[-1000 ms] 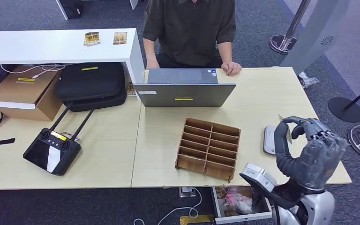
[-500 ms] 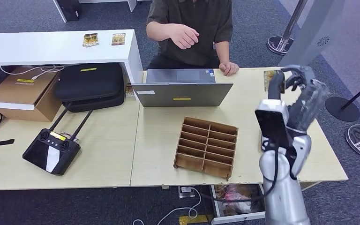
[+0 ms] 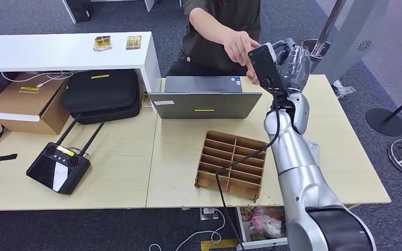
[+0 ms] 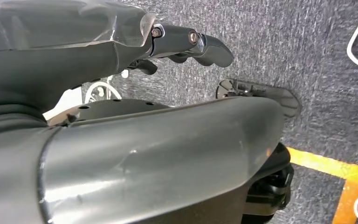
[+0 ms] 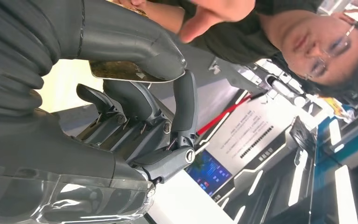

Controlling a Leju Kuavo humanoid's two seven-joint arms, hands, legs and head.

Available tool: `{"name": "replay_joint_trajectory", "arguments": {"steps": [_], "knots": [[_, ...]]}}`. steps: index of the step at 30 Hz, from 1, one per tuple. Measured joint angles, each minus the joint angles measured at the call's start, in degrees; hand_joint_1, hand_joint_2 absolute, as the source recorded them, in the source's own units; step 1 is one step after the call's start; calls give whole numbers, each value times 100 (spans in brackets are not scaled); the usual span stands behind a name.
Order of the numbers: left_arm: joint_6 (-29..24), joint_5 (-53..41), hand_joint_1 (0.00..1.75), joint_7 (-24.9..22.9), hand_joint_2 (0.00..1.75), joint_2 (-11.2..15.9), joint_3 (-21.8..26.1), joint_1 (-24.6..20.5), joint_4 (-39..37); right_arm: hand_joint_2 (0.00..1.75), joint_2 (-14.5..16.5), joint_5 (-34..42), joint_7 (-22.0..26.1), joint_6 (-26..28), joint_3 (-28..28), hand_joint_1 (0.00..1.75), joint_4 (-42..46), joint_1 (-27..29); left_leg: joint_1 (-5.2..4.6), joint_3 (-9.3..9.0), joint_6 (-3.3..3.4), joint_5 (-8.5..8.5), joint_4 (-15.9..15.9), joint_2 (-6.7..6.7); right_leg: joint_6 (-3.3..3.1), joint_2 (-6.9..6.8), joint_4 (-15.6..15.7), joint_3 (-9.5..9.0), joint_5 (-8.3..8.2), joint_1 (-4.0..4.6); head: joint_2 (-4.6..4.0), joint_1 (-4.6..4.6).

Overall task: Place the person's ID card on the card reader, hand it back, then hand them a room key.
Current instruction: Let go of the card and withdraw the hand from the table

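My right hand [image 3: 289, 58] is raised high over the back of the table, in front of the person [image 3: 217, 26]. In the right wrist view a thin brownish ID card [image 5: 116, 71] is pinched between the thumb [image 5: 135, 44] and the dark fingers [image 5: 184, 107]. The person's hand [image 3: 239, 46] reaches out and is almost at my hand, just left of it. The card reader [image 3: 314, 148] lies on the table's right part, mostly hidden behind my forearm. My left hand [image 4: 186, 42] hangs over the grey floor and holds nothing.
Two small cards [image 3: 103, 43] [image 3: 134, 42] lie on the white counter [image 3: 42, 55] at the back left. A grey laptop [image 3: 205, 99] stands at the back, a wooden slotted tray [image 3: 233, 164] in the middle, a black controller [image 3: 57, 170] at the left.
My right arm has swung from beside the card reader across towards the person. The person's hand has lifted off the table and stretched out towards my hand.
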State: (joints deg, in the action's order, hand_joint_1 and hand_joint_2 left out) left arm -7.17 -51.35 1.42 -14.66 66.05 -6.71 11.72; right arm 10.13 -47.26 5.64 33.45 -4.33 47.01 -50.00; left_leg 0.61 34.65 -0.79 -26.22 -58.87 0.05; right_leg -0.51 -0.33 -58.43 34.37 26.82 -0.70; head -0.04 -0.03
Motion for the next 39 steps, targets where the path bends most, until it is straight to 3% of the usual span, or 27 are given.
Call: {"name": "replay_joint_trajectory", "arguments": {"steps": [7, 16, 20, 39], "knots": [[-1, -61, 0, -134, 0, -4, -120, -91, 0, 175, 65, -94, 106, 120, 41, 175, -766, -330, 0, -2, 0, 1, 0, 0, 0, 0, -1, -1, -1, 0, 0, 0], [-9, -35, 0, -171, 0, -3, -190, -115, 0, 175, 93, -142, 108, 133, 76, 175, -1052, -459, 0, -1, 0, 0, 0, 0, 0, 0, 0, 0, 0, 0, 0, 1], [-4, -14, 0, -157, 0, 3, -189, -120, 0, 175, 125, -151, 105, 132, 97, 0, -1112, -486, 0, -1, 0, 0, 0, 0, 0, 1, 0, 0, 0, 0, 0, 1], [-11, 138, 0, -73, 0, 34, -183, -121, 0, 175, 180, -449, 105, 20, 117, 0, -966, -429, 0, -1, 0, 0, 0, 0, 0, 1, 1, 3, 0, 0, 0, 0]]}}
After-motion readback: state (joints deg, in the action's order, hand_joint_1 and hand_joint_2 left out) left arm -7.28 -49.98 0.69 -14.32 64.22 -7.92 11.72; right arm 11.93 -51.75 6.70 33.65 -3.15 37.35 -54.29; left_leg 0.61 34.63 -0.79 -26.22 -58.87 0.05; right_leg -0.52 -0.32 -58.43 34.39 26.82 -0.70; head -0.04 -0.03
